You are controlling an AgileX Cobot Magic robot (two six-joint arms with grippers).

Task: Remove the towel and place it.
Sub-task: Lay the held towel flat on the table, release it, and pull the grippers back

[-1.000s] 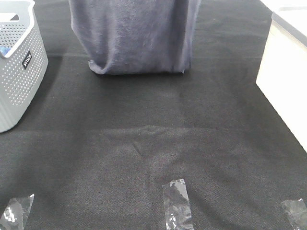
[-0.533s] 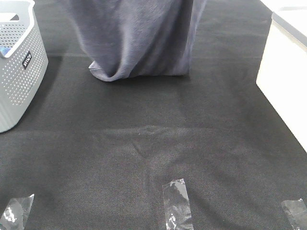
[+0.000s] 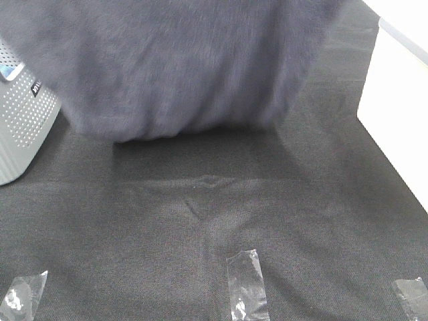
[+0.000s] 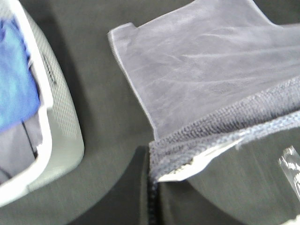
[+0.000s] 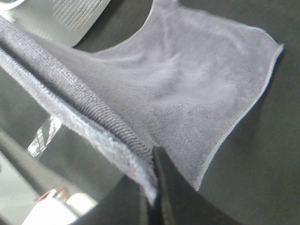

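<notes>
High camera: I find the towel (image 3: pixel 180 67) hanging spread wide and blurred above the black mat (image 3: pixel 214 221). I cannot tell whether its lower edge touches the mat. Neither gripper shows here. A perforated basket (image 3: pixel 20 127) and a white box (image 3: pixel 394 114) flank it.

Left wrist camera: my left gripper (image 4: pixel 152 180) is pinched tight on the towel's hem. The cloth falls away beneath it, and the basket, holding a blue cloth (image 4: pixel 16 84), sits beside.

Right wrist camera: my right gripper (image 5: pixel 154 187) is likewise clamped on the towel's edge, with the cloth draping below it.
</notes>
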